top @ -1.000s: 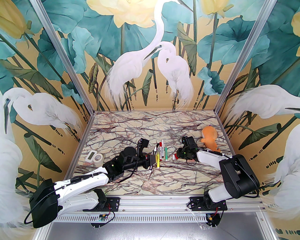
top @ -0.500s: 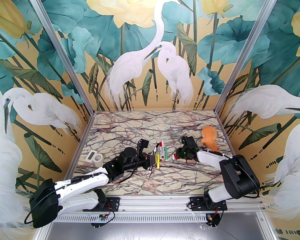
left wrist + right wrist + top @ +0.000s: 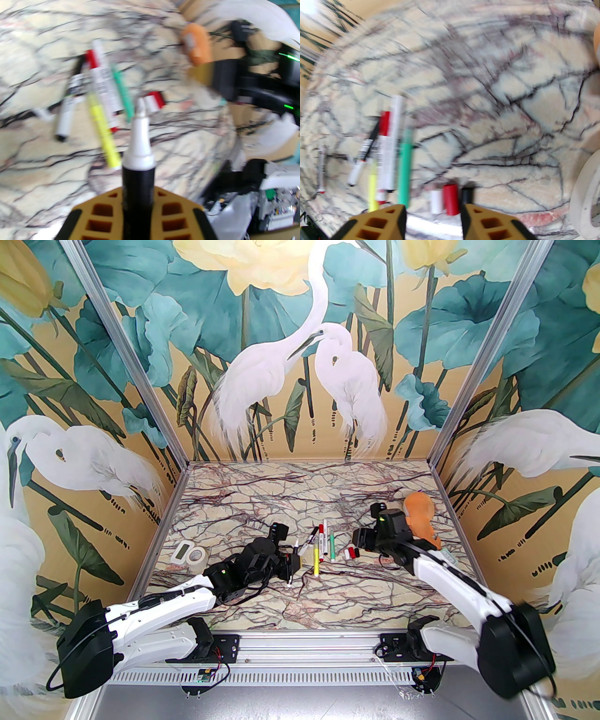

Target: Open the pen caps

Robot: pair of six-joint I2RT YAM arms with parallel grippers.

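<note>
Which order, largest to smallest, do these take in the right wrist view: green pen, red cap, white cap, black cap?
1. green pen
2. red cap
3. white cap, slightly smaller
black cap: partly hidden, so unranked.

table (image 3: 290,488): marble-print top, smooth, slight sheen. green pen (image 3: 404,168): smooth plastic, satin. just right of the green pen, white cap (image 3: 436,201), red cap (image 3: 451,199), black cap (image 3: 466,195): smooth plastic. plush toy (image 3: 422,514), far right of the green pen: orange fuzzy cloth. tape roll (image 3: 197,557), well left of the green pen: matt, papery look. uncapped marker (image 3: 138,173) in left gripper (image 3: 138,189): glossy black barrel, satin white neck. fingers (image 3: 110,199): matt tan plastic, cut-out cells.
</note>
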